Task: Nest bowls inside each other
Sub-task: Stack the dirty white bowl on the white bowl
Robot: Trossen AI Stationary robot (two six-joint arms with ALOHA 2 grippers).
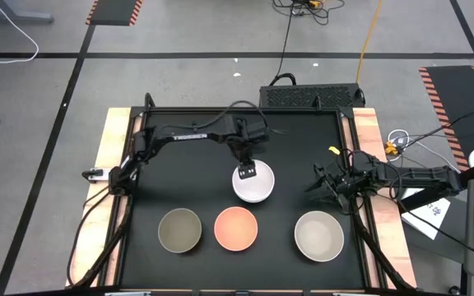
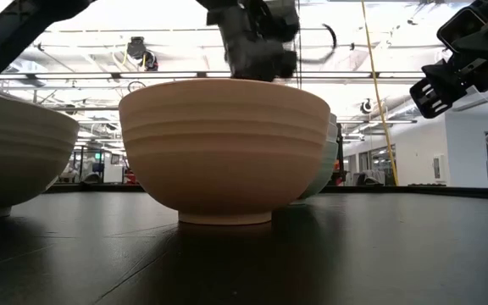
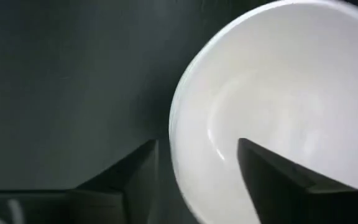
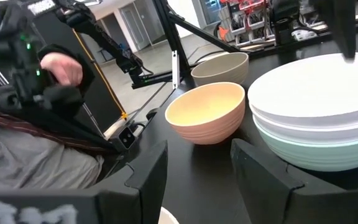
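Observation:
A stack of bowls sits mid-table: a white bowl [image 1: 256,186] on a second white one [image 4: 303,132], inside a mint green bowl [image 4: 316,155]. My left gripper [image 1: 248,171] is open and points down at the stack's far-left rim [image 3: 178,134]. One finger [image 3: 272,180] stands inside the top bowl and the other [image 3: 135,177] outside, with a gap showing on both sides. Near the front edge an olive-grey bowl [image 1: 179,229], a peach-orange bowl [image 1: 235,228] and a beige bowl [image 1: 319,235] rest on their bases. My right gripper [image 1: 319,182] is open and hovers right of the stack.
The black mat [image 1: 179,156] has bare room left of and behind the stack. Wooden table edges [image 1: 109,164] frame it. A person [image 4: 36,124] sits beyond the table's left side in the right wrist view. Cables and a black box [image 1: 311,96] lie past the far edge.

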